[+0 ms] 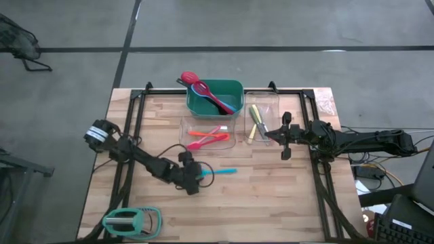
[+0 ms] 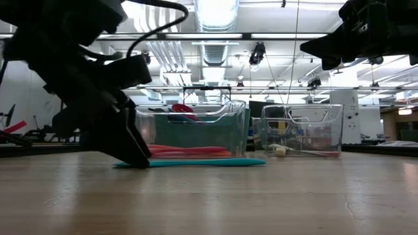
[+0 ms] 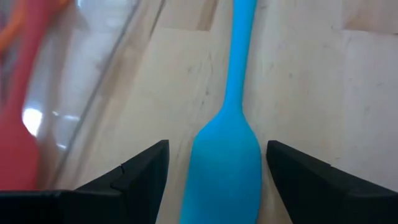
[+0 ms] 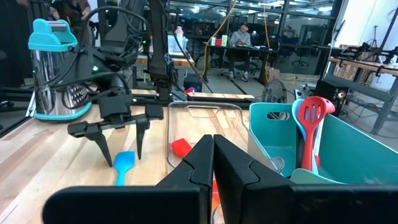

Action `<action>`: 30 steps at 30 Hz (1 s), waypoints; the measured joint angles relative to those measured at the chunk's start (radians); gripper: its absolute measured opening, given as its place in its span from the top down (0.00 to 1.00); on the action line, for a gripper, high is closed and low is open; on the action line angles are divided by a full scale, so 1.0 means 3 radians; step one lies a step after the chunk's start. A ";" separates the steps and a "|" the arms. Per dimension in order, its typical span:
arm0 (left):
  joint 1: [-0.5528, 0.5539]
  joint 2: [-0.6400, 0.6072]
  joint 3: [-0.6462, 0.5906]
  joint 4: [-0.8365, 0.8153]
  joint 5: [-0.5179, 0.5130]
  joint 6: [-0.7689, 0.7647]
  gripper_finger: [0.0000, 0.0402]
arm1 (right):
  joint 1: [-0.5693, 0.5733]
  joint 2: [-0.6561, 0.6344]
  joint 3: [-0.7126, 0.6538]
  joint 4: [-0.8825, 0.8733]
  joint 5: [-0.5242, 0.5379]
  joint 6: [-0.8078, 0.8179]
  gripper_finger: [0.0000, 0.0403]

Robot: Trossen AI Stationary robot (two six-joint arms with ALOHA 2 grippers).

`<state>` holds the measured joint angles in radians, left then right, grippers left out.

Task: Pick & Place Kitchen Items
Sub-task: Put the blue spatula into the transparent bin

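One slim blue plastic spatula (image 1: 220, 171) lies flat on the wooden table (image 1: 271, 203), long axis 9 to 3 o'clock, blade toward 9. The left gripper (image 1: 197, 174) straddles the blade (image 3: 224, 168) with fingers (image 3: 140, 171) spread; the right gripper (image 4: 212, 163), pressed together, hovers at 2 o'clock.

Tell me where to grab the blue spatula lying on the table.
Grip the blue spatula at its broad head, straight from above: it lies flat on the wood, and the open left gripper already straddles that head, one finger on each side.

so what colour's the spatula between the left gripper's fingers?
Light blue spatula, clearest in the left wrist view, left gripper open around it.
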<state>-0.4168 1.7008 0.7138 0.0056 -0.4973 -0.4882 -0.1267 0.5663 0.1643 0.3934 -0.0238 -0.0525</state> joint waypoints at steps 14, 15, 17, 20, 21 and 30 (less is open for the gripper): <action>0.0177 0.0012 -0.0066 -0.0027 0.0531 -0.0097 0.49 | 0.0000 -0.0003 0.0000 0.0000 0.0000 0.0000 0.98; 0.0177 0.0014 -0.0067 -0.0030 0.0536 -0.0096 0.52 | 0.0001 -0.0003 0.0000 0.0000 0.0001 0.0000 0.98; 0.0177 0.0014 -0.0069 -0.0032 0.0544 -0.0085 0.60 | 0.0000 -0.0003 0.0000 0.0000 0.0001 0.0000 0.98; 0.0177 0.0015 -0.0074 -0.0022 0.0588 -0.0038 0.71 | 0.0000 -0.0003 0.0000 0.0000 0.0001 0.0000 0.98; 0.0176 0.0015 -0.0075 -0.0010 0.0617 -0.0035 0.75 | 0.0001 -0.0003 0.0000 -0.0001 0.0001 0.0000 0.98; 0.0131 -0.0005 0.0006 0.0090 0.0708 0.0209 0.99 | 0.0000 -0.0001 0.0000 0.0000 0.0001 0.0000 0.98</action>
<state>-0.3774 1.6993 0.7155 0.0328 -0.2848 -0.4254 -0.1268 0.5659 0.1642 0.3935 -0.0235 -0.0525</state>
